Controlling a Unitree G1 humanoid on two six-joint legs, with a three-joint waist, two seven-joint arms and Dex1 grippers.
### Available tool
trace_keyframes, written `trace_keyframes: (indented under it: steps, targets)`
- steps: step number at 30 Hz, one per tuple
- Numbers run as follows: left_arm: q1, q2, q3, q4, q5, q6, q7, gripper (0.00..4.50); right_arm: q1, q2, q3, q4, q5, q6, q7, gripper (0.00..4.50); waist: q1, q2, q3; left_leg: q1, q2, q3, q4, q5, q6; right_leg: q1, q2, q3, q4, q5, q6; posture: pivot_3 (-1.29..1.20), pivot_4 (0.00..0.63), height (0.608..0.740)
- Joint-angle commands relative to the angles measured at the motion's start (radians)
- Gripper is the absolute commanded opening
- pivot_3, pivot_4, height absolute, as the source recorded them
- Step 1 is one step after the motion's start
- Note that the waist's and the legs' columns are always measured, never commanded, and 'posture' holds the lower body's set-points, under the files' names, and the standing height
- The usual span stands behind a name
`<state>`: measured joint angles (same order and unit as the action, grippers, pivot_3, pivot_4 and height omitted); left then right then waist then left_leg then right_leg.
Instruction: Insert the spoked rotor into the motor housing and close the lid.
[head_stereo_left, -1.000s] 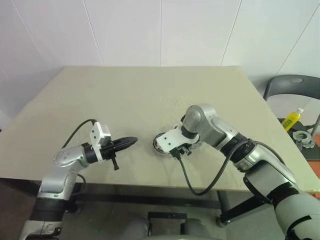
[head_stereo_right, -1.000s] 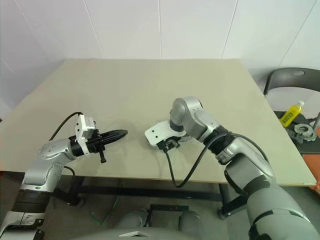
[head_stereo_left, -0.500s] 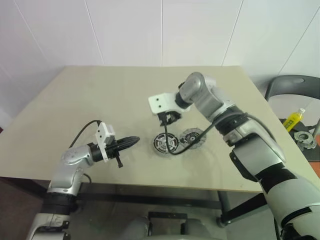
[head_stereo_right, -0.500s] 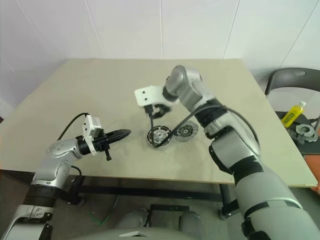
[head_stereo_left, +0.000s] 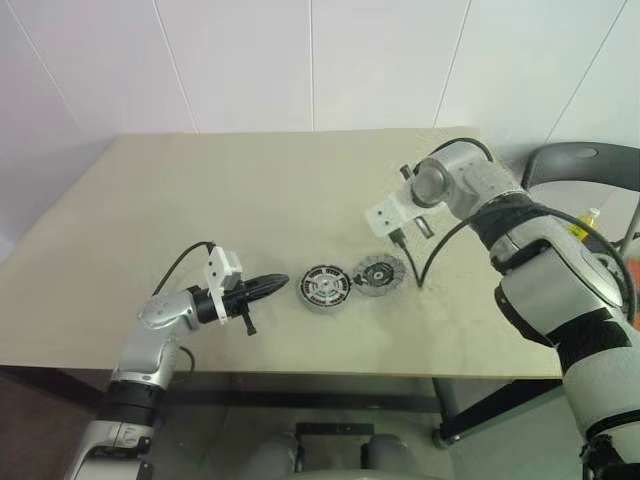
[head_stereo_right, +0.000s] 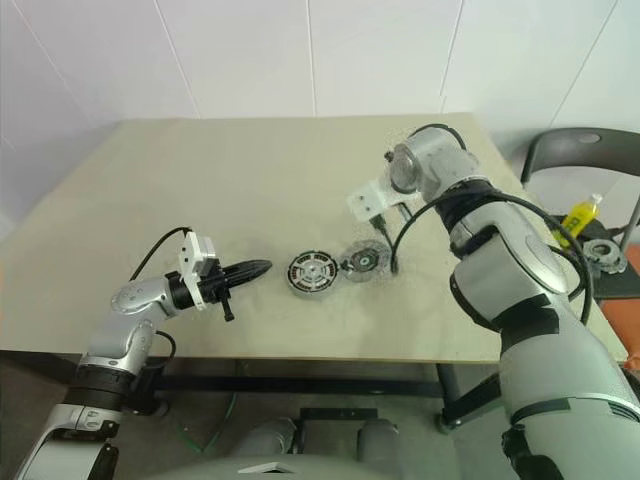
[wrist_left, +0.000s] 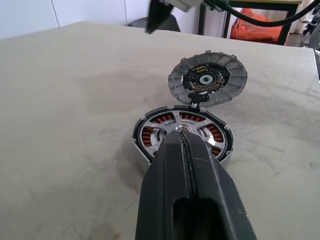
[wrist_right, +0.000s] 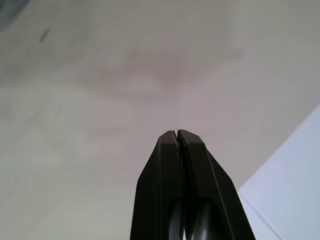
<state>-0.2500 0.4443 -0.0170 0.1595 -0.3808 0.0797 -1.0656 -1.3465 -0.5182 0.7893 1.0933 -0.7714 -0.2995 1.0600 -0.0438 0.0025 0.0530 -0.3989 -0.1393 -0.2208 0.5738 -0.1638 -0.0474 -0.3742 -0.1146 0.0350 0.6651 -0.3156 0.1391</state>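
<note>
The motor housing (head_stereo_left: 324, 286) lies on the table near the front middle. Copper windings show in it between the silver arms of the spoked rotor (wrist_left: 212, 138), which sits inside. Its grey round lid (head_stereo_left: 380, 272) lies open beside it, dark inside with a pale centre (wrist_left: 206, 80). My left gripper (head_stereo_left: 283, 283) is shut and empty, level, its tips just short of the housing's left rim (wrist_left: 140, 137). My right gripper (head_stereo_left: 398, 238) hangs above the table behind the lid, shut on nothing (wrist_right: 177, 134).
The right arm's black cable (head_stereo_left: 425, 262) loops down to the table just right of the lid. A dark chair (head_stereo_left: 585, 165) and a yellow bottle (head_stereo_left: 583, 225) stand beyond the table's right edge. A white wall rises behind the table.
My right gripper has lifted off the housing, swung back and to the right, and shut. The housing and open lid now show uncovered. The left gripper has moved slightly closer to the housing.
</note>
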Motion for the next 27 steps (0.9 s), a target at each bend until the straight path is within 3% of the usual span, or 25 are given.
trace_keyframes:
  steps: [1,7,14,20,27]
  targets:
    - [-0.025,-0.006,0.005,0.003,0.008,-0.024,0.006,0.0,-0.019,-0.025,0.007,0.009,-0.033,-0.014,0.023,0.05,-0.001,0.0,0.0,0.0,0.0,0.0,0.0,0.0,-0.001,0.0,0.0,0.0,0.0,0.0,0.0,0.0,0.0,0.74]
    - [-0.033,-0.037,-0.007,0.007,0.016,-0.032,0.021,0.0,0.026,-0.066,-0.007,0.026,-0.021,-0.063,0.145,0.05,-0.002,0.0,0.0,0.002,0.0,0.0,0.0,-0.001,-0.001,0.001,0.0,0.001,0.0,0.0,0.0,0.0,0.0,0.74]
    - [-0.042,-0.039,-0.003,0.017,0.021,-0.038,0.023,0.0,0.128,-0.067,-0.108,-0.049,0.128,-0.04,0.368,0.05,-0.003,0.0,0.0,0.002,0.0,0.001,0.001,0.001,0.001,0.001,0.0,0.001,0.0,0.0,0.0,0.0,0.0,0.74]
    - [-0.042,-0.045,-0.008,0.017,0.026,-0.04,0.026,0.0,0.183,-0.048,-0.191,-0.133,0.233,0.069,0.46,0.05,-0.001,0.0,0.0,0.002,0.0,0.001,0.001,0.001,0.001,0.002,0.0,0.001,0.0,0.0,0.0,0.0,0.0,0.74]
    - [-0.047,-0.045,-0.01,0.023,0.03,-0.041,0.023,0.0,0.193,-0.025,-0.245,-0.181,0.296,0.187,0.464,0.05,-0.001,0.0,0.0,0.002,0.0,0.001,0.002,0.0,0.001,0.002,0.0,0.001,0.0,0.0,0.0,0.0,0.0,0.74]
